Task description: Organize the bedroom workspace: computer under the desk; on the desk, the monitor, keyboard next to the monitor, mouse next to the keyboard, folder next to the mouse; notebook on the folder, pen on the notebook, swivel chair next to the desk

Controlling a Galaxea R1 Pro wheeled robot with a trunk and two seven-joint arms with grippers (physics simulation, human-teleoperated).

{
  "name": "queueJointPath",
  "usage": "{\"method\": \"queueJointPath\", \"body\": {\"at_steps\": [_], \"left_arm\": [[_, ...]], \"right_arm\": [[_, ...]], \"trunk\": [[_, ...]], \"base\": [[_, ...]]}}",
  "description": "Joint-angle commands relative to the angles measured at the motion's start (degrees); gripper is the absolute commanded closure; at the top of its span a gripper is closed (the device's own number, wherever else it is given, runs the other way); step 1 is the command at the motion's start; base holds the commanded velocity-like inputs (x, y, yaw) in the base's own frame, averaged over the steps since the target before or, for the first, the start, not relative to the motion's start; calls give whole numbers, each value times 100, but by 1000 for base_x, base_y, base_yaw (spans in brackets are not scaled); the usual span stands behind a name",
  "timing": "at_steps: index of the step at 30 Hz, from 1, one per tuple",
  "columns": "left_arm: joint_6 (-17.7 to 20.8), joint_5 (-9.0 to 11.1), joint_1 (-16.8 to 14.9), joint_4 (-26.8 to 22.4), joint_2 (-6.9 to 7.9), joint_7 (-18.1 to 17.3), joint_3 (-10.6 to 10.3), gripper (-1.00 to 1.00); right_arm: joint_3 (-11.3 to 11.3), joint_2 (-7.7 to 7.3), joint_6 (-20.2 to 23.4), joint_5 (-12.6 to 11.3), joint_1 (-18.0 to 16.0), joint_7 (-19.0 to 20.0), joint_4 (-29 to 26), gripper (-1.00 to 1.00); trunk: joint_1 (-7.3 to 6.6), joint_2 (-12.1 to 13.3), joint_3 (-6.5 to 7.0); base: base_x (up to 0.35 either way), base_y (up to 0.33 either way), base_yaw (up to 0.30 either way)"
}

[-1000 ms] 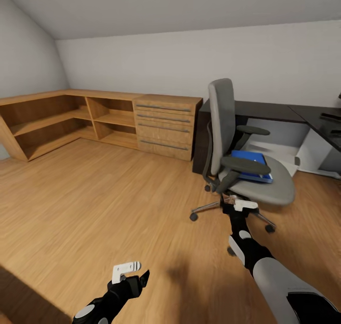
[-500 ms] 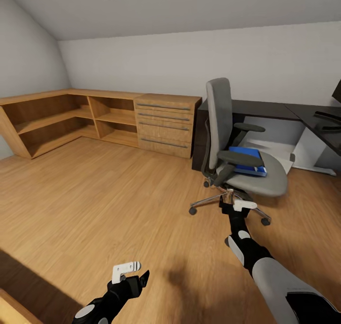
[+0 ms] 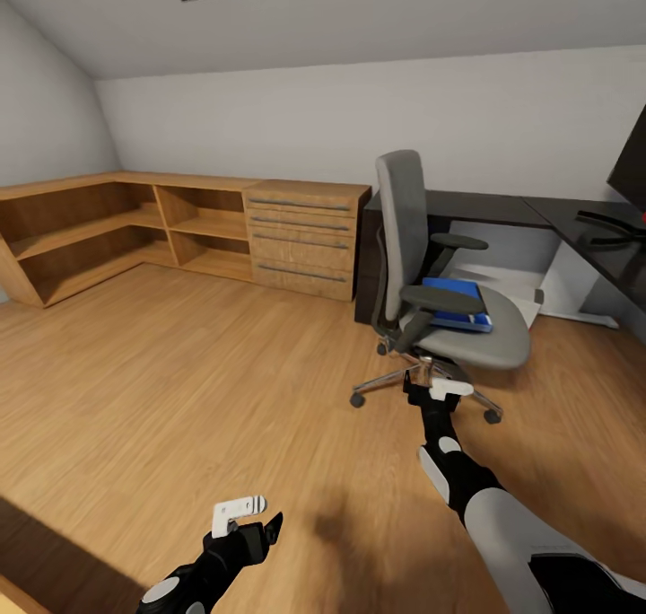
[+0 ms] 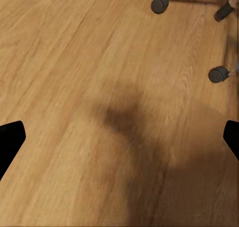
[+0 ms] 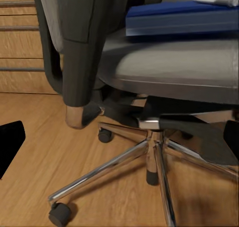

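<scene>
The grey swivel chair point(image 3: 422, 264) stands on the wood floor in front of the dark desk point(image 3: 489, 208). A blue folder point(image 3: 459, 303) lies flat on its seat and shows edge-on in the right wrist view as the folder point(image 5: 179, 18). My right gripper point(image 3: 432, 382) hangs low just before the seat's front edge, open, its fingers point(image 5: 11, 140) wide apart and facing the chair's chrome base point(image 5: 149, 152). Down low on my left side, my left gripper point(image 3: 249, 517) is open over bare floor. A black monitor point(image 3: 632, 172) shows at the desk's right end.
A wooden corner shelf unit point(image 3: 99, 223) with a drawer block point(image 3: 303, 237) runs along the back wall at left. A white panel point(image 3: 574, 282) stands under the desk. Chair casters point(image 4: 159, 3) show in the left wrist view. Open floor spreads left of the chair.
The whole view has shifted: shelves and chair sit further left in the picture and more of the monitor shows. My right gripper stays by the chair's seat front.
</scene>
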Motion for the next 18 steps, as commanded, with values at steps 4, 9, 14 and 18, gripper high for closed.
{"method": "queueJointPath", "body": {"at_steps": [4,9,14,18], "left_arm": [[23,59,1,-10,0,40,-1,-100],[23,59,1,-10,0,46,-1,-100],[23,59,1,-10,0,47,-1,-100],[23,59,1,-10,0,43,-1,-100]], "right_arm": [[-1,0,-21,-11,-4,-7,6,-100],[-1,-1,-21,-9,-4,-2,13,-100],[-1,-2,-21,-9,-4,-2,14,-100],[-1,4,-21,-8,-4,-2,15,-100]], "trunk": [[-1,-2,21],[-1,-2,45],[-1,-2,56],[-1,-2,58]], "base": [[0,0,-197],[0,0,-224],[0,0,-259],[0,0,-181]]}}
